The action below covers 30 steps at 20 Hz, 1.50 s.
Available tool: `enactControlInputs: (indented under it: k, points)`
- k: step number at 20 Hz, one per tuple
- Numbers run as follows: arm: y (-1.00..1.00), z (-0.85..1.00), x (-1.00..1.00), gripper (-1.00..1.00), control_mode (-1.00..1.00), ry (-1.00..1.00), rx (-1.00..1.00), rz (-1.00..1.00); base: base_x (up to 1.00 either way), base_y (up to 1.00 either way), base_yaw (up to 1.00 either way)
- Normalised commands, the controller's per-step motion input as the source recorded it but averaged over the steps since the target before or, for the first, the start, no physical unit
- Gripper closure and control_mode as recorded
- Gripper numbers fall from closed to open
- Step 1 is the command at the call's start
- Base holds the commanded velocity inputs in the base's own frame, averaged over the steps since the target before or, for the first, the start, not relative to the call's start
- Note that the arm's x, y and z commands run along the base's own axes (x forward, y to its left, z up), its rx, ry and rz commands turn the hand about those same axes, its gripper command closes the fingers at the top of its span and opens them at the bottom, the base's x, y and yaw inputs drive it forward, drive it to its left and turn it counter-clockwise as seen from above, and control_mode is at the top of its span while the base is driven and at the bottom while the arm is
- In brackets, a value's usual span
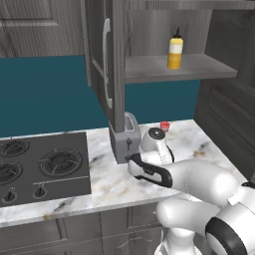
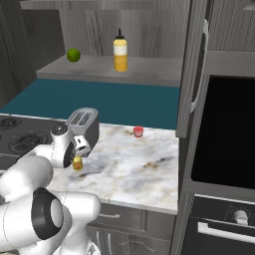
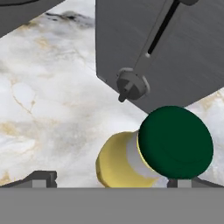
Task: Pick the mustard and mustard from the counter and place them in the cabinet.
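Observation:
The taller orange-yellow mustard (image 1: 175,50) (image 2: 120,52) stands upright on the cabinet shelf (image 1: 199,67) (image 2: 149,72). On the marble counter (image 2: 134,164) (image 1: 112,184), just in front of the toaster, stands the smaller mustard (image 2: 77,163), whose dark green cap (image 3: 175,142) and yellow body (image 3: 114,162) show from above in the hand view. My gripper (image 3: 111,181) (image 2: 77,156) hangs open right over it. The bottle lies between the fingertips (image 3: 40,178), much nearer the right one, and nothing is gripped. In the left base view my own arm hides this bottle.
A grey toaster (image 1: 124,137) (image 2: 84,127) (image 3: 175,52) stands close behind the small bottle. A small red cup (image 1: 165,125) (image 2: 138,131) sits at the counter's back. The open cabinet door (image 1: 105,64) (image 2: 191,69) hangs overhead. A lime (image 2: 73,55) rests on the shelf; the gas hob (image 1: 40,167) lies left.

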Motion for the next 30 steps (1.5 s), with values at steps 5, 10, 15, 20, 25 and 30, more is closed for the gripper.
enactControlInputs:
  k: [5,10,15,20,25,30]
  points:
    - [0.00,-0.08,0.14,-1.00,-1.00,0.00,-0.03,0.00,0.00,0.00,0.00]
    - [0.00,-0.05,0.15,-1.00,-1.00,0.00,-0.04,0.00,0.00,0.00,0.00]
    - [0.00,-0.05,0.28,-1.00,-1.00,0.00,-0.05,0.00,0.00,0.00,0.00]
    - [0.00,-0.07,0.29,1.00,-1.00,0.00,-0.04,0.00,0.00,0.00,0.00]
    - [0.00,-0.04,0.12,1.00,-1.00,0.00,0.00,0.00,0.00,0.00,0.00]
    - [0.00,0.19,-0.16,1.00,-1.00,-0.06,0.00,0.00,0.00,0.00,0.00]
